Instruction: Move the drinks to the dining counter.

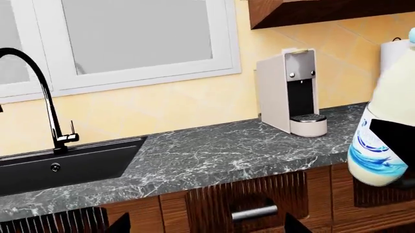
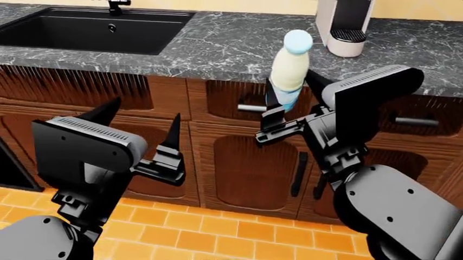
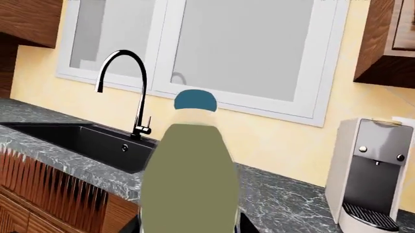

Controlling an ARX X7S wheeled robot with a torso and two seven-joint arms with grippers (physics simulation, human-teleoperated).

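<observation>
Item: milky-white bottle (image 2: 289, 67) with light blue cap, upright, held off the table. Location: in front of the marble table (image 2: 239, 46), out past its front edge, nearer the robot than the coffee machine (image 2: 346, 24) and toward the sink (image 2: 94, 30) from it.

Right hand (image 2: 278, 116): clenched on the bottle's lower body, at the blue label; its fingers (image 2: 269, 123) show beside the base. In the right wrist view the bottle (image 3: 189, 174) fills the middle of the picture, cap uppermost.

Left hand (image 2: 170, 149): released, holding nothing, low before the cabinet doors (image 2: 246, 162) on the sink's side of the bottle.

Not in view: the other drinks and the dining counter.

Step in hand, by judgement: carrying the bottle away from the marble table.

Handling notes:
- Grip sits low on a tall, slim body; keep it vertical, since a tilt could lever it out of the fingers.
- Turn the base slowly; swing wide of the table edge and the coffee machine.
- Keep the left hand tucked clear of the bottle's path.
- Set down flat on the base before letting go.
</observation>
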